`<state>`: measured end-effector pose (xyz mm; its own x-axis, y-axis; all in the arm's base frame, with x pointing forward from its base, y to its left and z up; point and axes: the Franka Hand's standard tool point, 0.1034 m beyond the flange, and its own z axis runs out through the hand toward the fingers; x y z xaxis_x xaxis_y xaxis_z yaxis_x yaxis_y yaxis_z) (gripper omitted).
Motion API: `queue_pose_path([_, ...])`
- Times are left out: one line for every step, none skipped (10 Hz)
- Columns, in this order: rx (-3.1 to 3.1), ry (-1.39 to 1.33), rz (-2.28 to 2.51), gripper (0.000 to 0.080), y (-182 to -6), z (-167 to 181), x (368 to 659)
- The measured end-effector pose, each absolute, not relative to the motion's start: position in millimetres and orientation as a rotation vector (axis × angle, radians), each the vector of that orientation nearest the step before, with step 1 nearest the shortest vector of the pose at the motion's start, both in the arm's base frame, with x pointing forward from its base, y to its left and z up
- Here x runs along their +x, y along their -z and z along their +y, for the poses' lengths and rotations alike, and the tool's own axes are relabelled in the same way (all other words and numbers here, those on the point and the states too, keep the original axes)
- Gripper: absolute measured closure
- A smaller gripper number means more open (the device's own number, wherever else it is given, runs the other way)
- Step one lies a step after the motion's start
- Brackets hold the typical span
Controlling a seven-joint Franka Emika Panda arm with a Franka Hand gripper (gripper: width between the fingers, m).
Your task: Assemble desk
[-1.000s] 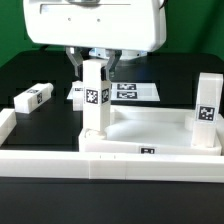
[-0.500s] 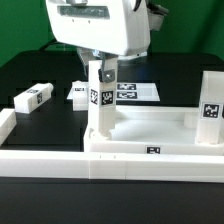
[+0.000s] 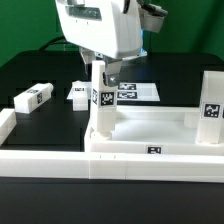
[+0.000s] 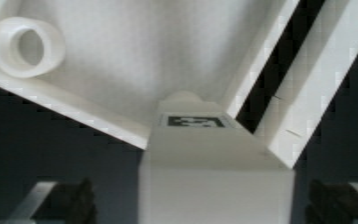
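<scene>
**A:** What sits nearest the camera?

**B:** A long white rail (image 3: 50, 160) runs across the front of the black table (image 3: 40, 65). Right behind it lies the desk top (image 3: 150, 123), a flat white tray with a raised rim. I can't tell whether it touches the rail or only lies against it.

**A:** And the legs?

**B:** The first leg (image 3: 100, 108) stands upright at the desk top's near corner, on the exterior view's left, with its tag facing the camera. The second leg (image 3: 209, 105) stands upright too, at the tray's side on the exterior view's right.

**A:** Where is the claw?

**B:** The claw (image 3: 104, 72) hangs straight above the first leg, reaching down on either side of its top end. In the wrist view the fingers (image 4: 60, 200) stand wide apart. A dark gap shows between that one and the leg. The gap on the other side is too thin to judge. The claw has hold of nothing.

**A:** Anything else in the wrist view?

**B:** A round ring (image 4: 28, 47) on the white desk top, beyond the leg.

**A:** And farther back?

**B:** The third leg (image 3: 33, 98) lies flat on the table, well apart on the exterior view's left. The fourth leg (image 3: 79, 92) lies flat behind the first one, just beside the marker board (image 3: 140, 90).
</scene>
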<state>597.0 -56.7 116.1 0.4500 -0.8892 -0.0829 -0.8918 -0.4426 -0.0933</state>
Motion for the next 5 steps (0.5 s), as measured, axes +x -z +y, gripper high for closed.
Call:
queue_pose_path([-2.632, -0.025, 1.479, 0.0156, -116.1, -55.4, 597.2])
queue_pose_path([-2.694, -0.017, 1.36, 0.0156, -115.9, -56.0, 597.0])
queue_pose_path([-2.736, -0.011, 1.273, 0.0151, -115.8, -56.0, 596.9])
queue_pose_path([-2.774, -0.006, 1.19, 0.0151, -115.8, -56.1, 596.9])
queue_pose_path([-2.825, 0.003, 1.061, 0.015, -115.7, -56.2, 596.9])
